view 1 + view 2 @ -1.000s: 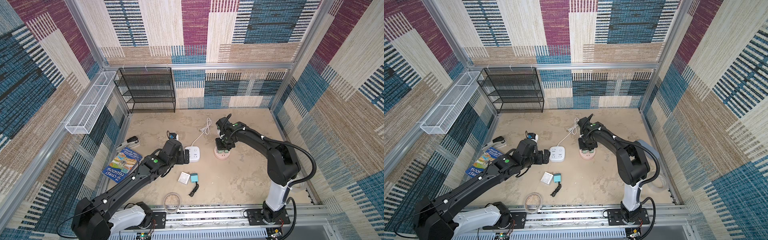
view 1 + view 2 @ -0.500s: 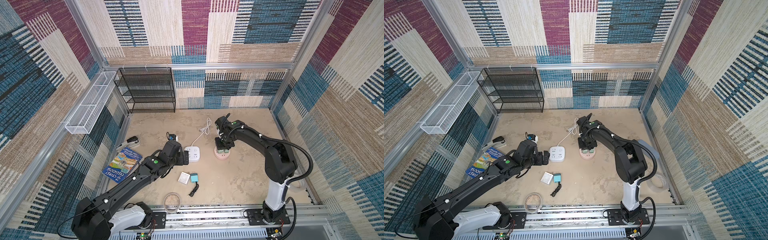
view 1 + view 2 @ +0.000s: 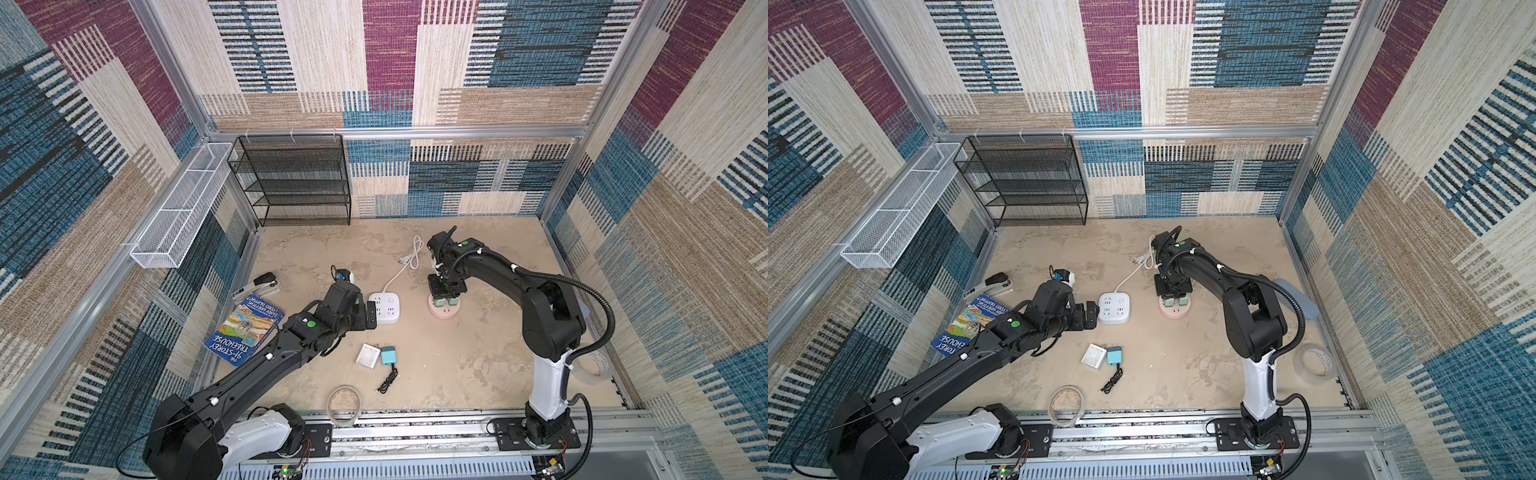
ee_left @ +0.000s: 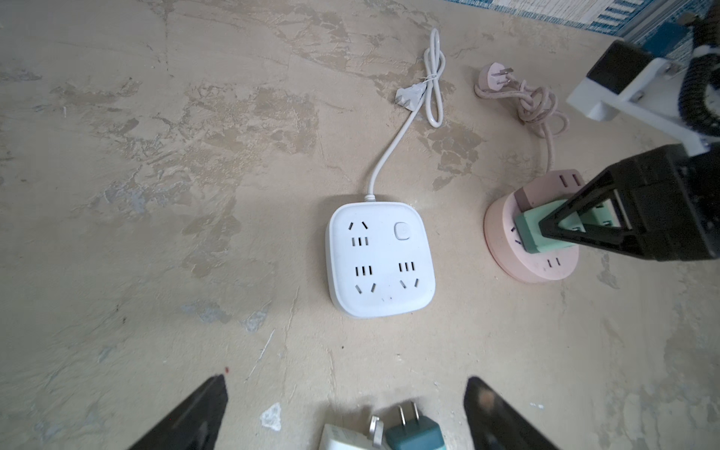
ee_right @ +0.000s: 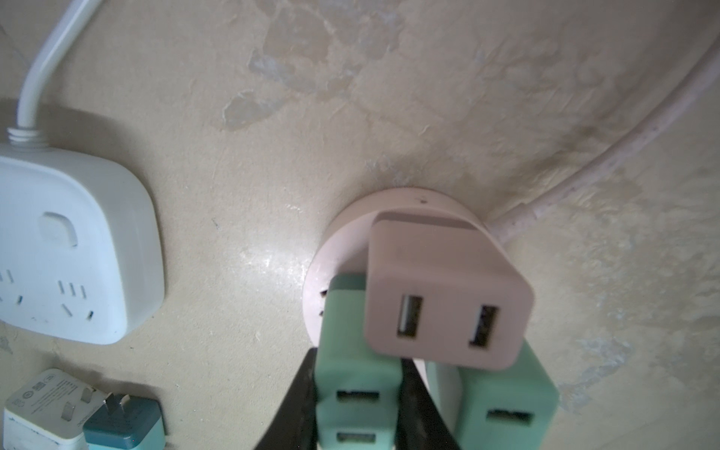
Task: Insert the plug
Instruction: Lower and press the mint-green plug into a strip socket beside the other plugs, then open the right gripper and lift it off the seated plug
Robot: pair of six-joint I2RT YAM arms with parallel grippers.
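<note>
A mint-green plug stands upright on the round pink socket base, beside the base's pink USB tower; its prongs are hidden. My right gripper is shut on this plug, one black finger on each side. Another green plug stands next to it. Both top views show the right gripper pointing down over the pink base. My left gripper is open and empty, just short of the white power strip.
A white charger and a teal charger with a black cable lie in front of the strip. A book and stapler lie at the left, a black wire rack at the back, and tape rolls near the front.
The right arm's elbow has shifted slightly while its gripper stays shut on the green plug. The left arm has not moved.
</note>
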